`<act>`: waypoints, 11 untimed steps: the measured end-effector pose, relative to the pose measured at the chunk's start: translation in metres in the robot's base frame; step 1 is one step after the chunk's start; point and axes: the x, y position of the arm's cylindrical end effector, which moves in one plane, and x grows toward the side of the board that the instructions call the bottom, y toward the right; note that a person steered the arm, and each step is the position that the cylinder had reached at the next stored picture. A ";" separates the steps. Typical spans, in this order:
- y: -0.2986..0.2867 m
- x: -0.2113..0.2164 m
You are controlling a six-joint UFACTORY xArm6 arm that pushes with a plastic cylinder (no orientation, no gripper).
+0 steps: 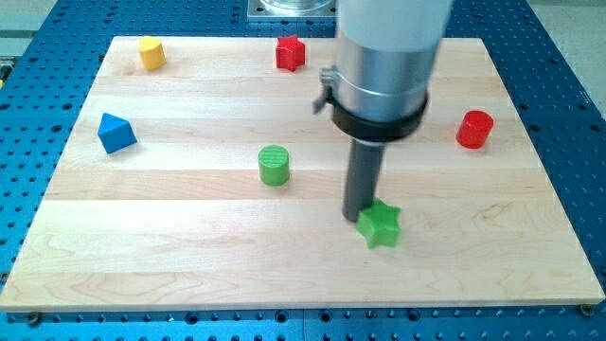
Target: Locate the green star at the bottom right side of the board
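Observation:
The green star (381, 224) lies on the wooden board (189, 265), below and right of the board's middle. My tip (356, 214) sits right against the star's upper left side, touching it or nearly so. The dark rod rises from there into the wide silver arm body at the view's top.
A green cylinder (274, 165) stands left of my tip. A blue triangular block (115, 132) is at the left. A yellow block (151, 52) and a red star (291, 52) are along the top. A red cylinder (474, 129) is at the right.

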 end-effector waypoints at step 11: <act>0.118 0.029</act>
